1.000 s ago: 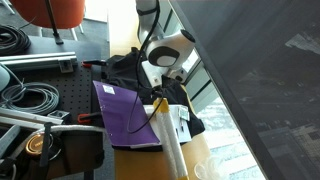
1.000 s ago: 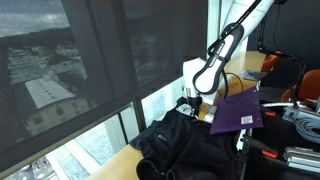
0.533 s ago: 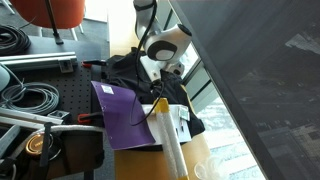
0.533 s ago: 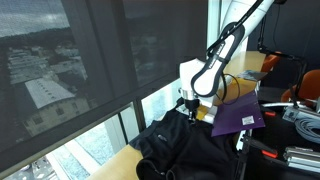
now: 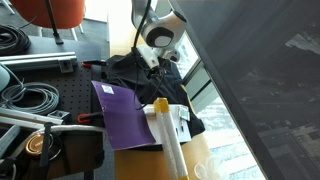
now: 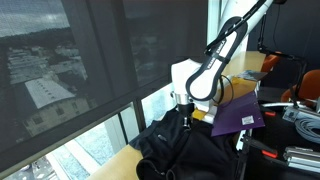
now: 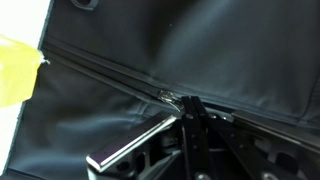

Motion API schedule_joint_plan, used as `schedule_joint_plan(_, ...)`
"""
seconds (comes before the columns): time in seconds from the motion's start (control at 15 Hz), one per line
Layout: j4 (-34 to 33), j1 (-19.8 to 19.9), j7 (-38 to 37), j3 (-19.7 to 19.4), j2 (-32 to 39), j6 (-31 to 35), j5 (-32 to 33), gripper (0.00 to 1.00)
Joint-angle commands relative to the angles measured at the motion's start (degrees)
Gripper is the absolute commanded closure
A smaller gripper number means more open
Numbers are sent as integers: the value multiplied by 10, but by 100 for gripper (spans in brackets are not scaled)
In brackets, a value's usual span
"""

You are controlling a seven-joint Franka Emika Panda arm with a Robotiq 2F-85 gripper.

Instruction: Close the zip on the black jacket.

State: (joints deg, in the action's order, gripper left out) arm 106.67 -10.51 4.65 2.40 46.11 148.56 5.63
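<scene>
The black jacket [image 5: 135,72] lies crumpled on the wooden table by the window; it also shows in an exterior view [image 6: 185,150]. In the wrist view the jacket [image 7: 150,40] fills the frame, and its zip runs diagonally from upper left down to the silver zip pull [image 7: 170,97]. My gripper [image 7: 192,104] has its two fingers pressed together right at the zip pull, pinching it. In both exterior views the gripper [image 5: 160,63] [image 6: 184,113] sits low on the jacket.
A purple folder [image 5: 122,115] [image 6: 240,115] lies next to the jacket. A pale tube with yellow ends lies at the table's near end. The window blind [image 6: 100,70] runs close beside the arm. Cables [image 5: 25,95] lie on a black bench.
The gripper has slid along the jacket, away from the purple folder toward the jacket's far end, still closed at the zip pull.
</scene>
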Motion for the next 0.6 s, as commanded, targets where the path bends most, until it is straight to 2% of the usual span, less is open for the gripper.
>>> schedule_joint_plan(0.0,-17,-17,-12,12,0,-20,10,99)
schedule_joint_plan(0.33,-30,-34,-12,33,2,-32,5,99)
schedule_joint_plan(0.53,-43,-49,-20,47,1,-72,2,99)
